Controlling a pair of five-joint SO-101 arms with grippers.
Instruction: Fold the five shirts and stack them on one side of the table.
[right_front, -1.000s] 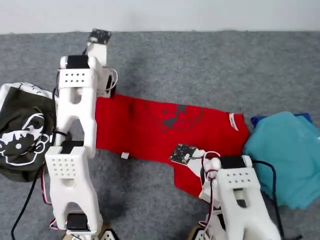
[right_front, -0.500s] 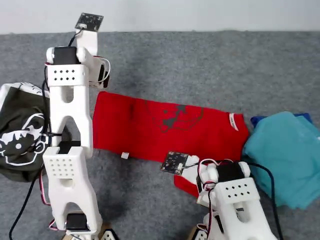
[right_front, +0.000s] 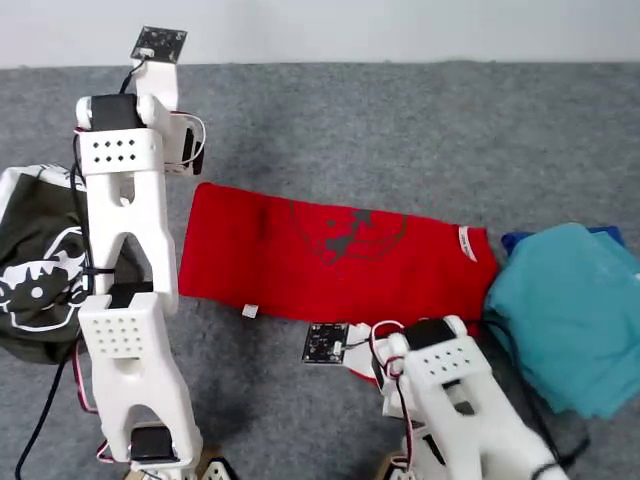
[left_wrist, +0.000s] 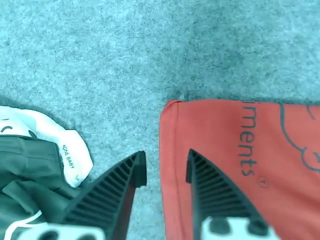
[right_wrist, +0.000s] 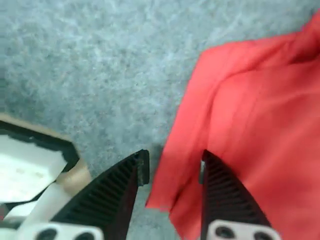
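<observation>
A red shirt (right_front: 330, 255) lies spread flat across the middle of the grey table. My left gripper (left_wrist: 166, 167) hangs open over its far left corner, and the shirt's edge (left_wrist: 167, 150) runs between the fingers. My right gripper (right_wrist: 172, 167) is open at the near side, above a loose red flap (right_wrist: 190, 165) of the same shirt. To the left sits a dark shirt with a cartoon print (right_front: 35, 280), also seen beside the left gripper as the dark shirt (left_wrist: 30, 170). A teal shirt (right_front: 570, 310) lies bunched at the right on something blue (right_front: 515, 240).
The left arm (right_front: 125, 220) stretches along the red shirt's left end, partly over the dark shirt. The right arm (right_front: 450, 390) stands at the near edge. Bare grey table (right_front: 400, 130) runs behind the red shirt, with a pale wall beyond.
The left arm has swung up and to the left, baring the red shirt's left end. The right arm has drawn left and toward the near edge, off the shirt's middle.
</observation>
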